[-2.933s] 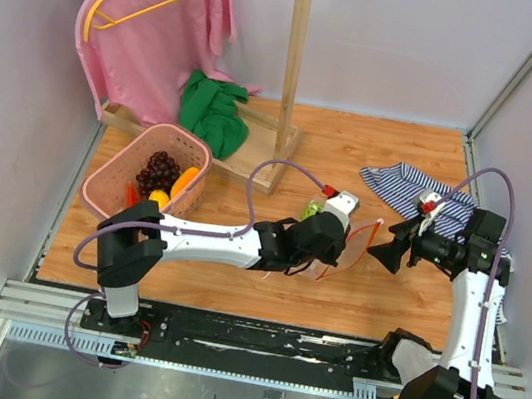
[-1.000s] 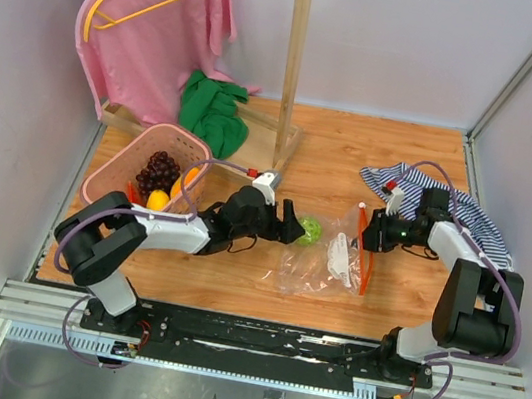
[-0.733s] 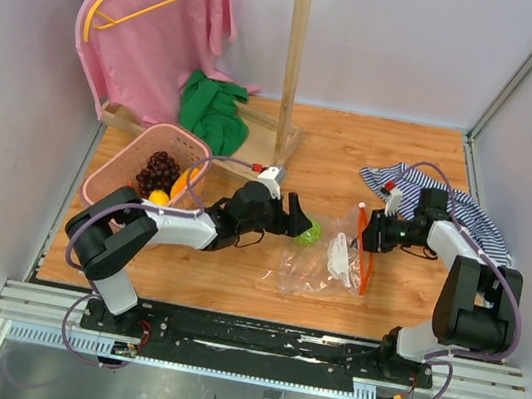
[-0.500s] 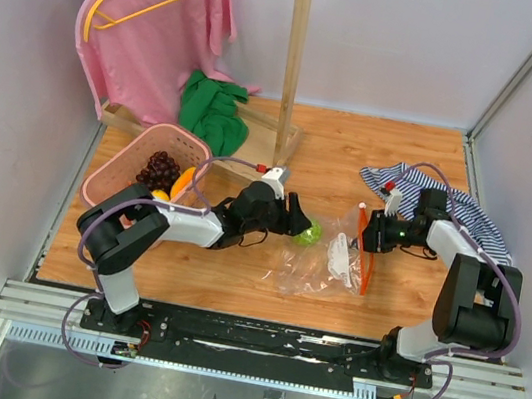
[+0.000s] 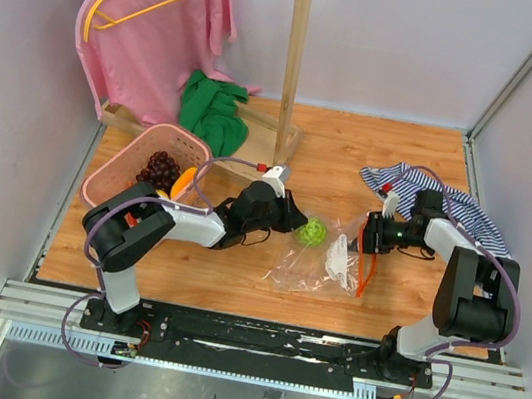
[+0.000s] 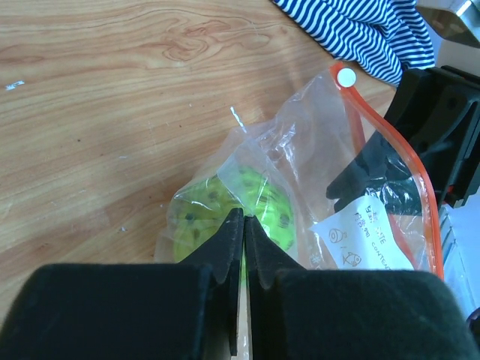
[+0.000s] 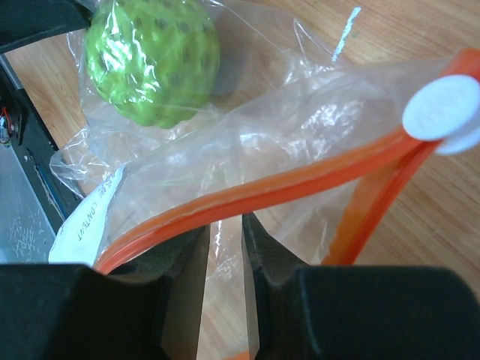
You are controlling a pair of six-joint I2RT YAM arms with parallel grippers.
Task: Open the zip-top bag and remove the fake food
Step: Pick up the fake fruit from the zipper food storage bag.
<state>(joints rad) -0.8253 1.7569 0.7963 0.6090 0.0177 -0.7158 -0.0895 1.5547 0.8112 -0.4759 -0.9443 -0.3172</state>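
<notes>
Clear crinkly plastic is what I am working on: the zip-top bag [image 5: 321,267] is lying on the wooden table [image 5: 354,153] between my two arms, its orange zip strip [image 7: 247,199] on the right side. I am reaching between the two sides of that strip with the right gripper [image 5: 368,244], jaws slightly parted in the bag's open mouth. The left gripper [image 5: 294,224] is pressing its closed tips against the bag's left end, right at the green leafy ball [image 5: 312,232] inside; I cannot tell whether film is pinched. Grapes [image 5: 157,168] and an orange fruit [image 5: 184,182] are sitting in the pink basket [image 5: 106,184] to the left.
</notes>
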